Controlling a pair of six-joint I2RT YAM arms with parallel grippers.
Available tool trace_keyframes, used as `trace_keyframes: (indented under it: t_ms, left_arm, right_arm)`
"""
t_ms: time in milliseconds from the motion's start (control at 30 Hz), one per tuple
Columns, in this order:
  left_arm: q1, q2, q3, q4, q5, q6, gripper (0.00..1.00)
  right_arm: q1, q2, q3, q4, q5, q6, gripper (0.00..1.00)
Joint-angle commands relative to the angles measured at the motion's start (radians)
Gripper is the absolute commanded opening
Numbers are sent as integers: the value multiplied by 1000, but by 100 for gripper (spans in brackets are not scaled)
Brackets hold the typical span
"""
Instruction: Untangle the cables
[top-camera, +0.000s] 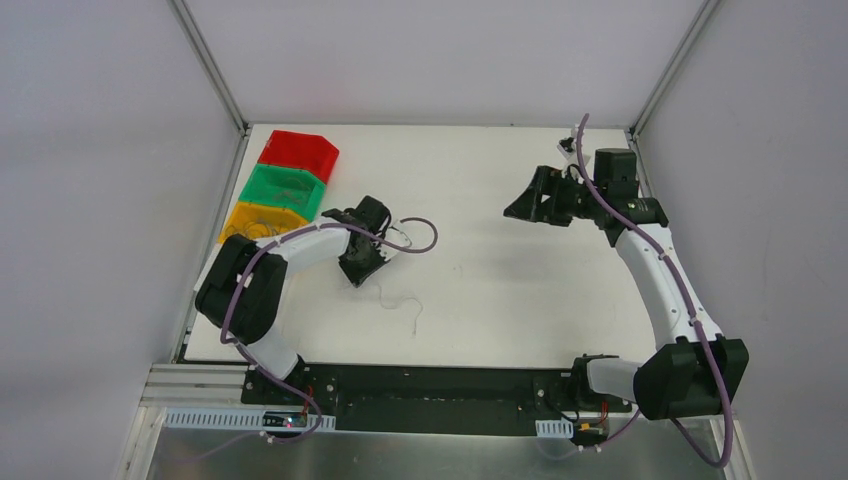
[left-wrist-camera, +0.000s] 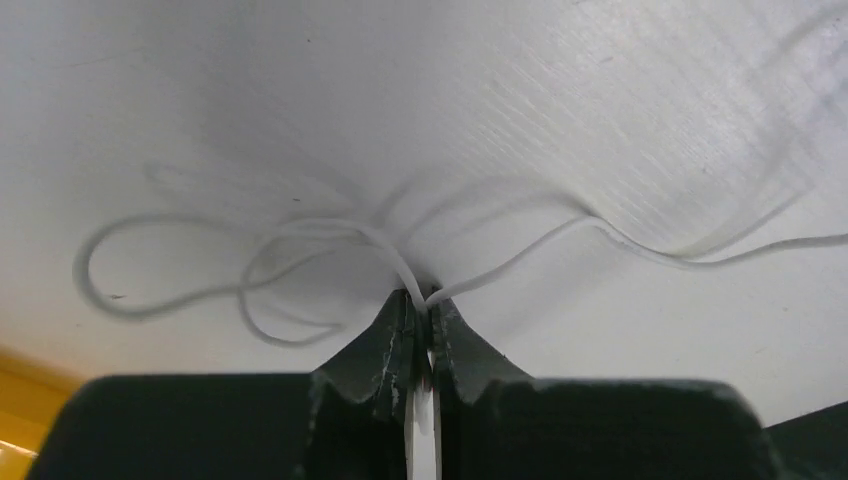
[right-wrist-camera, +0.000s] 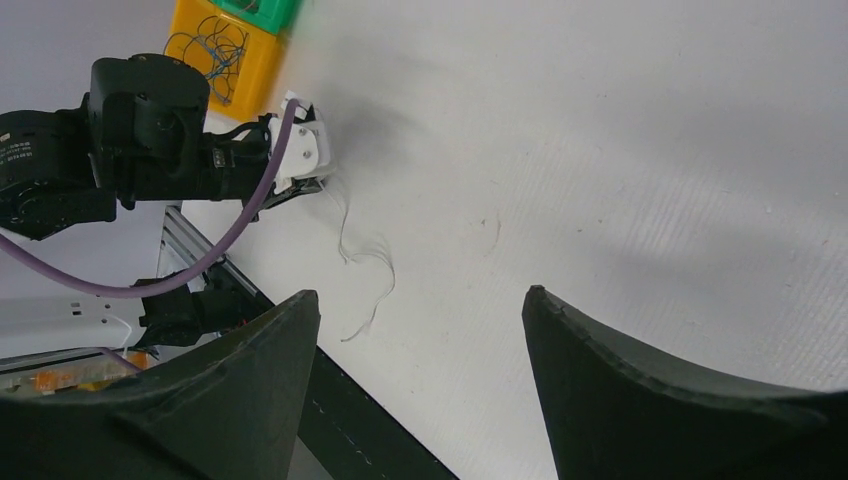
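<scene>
left pincer (left-wrist-camera: 428, 300): clamped on white cable (left-wrist-camera: 600, 222) at tips (loops spread either side) | right pincer (right-wrist-camera: 420, 295): apart

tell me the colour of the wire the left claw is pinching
White wire, clearest in the left wrist view.

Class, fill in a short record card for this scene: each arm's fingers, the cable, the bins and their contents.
Left fingers: shut on thin white cable, down at white table.
Right fingers: open, empty, off the table, far right.
White cable: loose loops beside the grip, rest trailing on the table.
Bins: red plastic bin, green plastic bin, yellow plastic bin, in a row, far left.
Yellow bin: holds tangled blue wires.
</scene>
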Motion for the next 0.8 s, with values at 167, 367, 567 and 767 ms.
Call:
trace_keyframes:
  t_ms: [167,367,567,767]
  left_arm:
    - [118,-141,173,-230,330,-63,0]
    - [328,-327,391,-456,551,37,0]
    - [593,-291,705,-728,606,131,0]
    - [873,-183,972,-913,662,126,0]
  right_arm:
    - [-12,-10,25,-11,-9,-41,76]
    - [-11,18,19,32,-37,-20,75]
    - [-11,42,18,73,-75,-8,73]
    - [-10,59,20,105,-91,27,73]
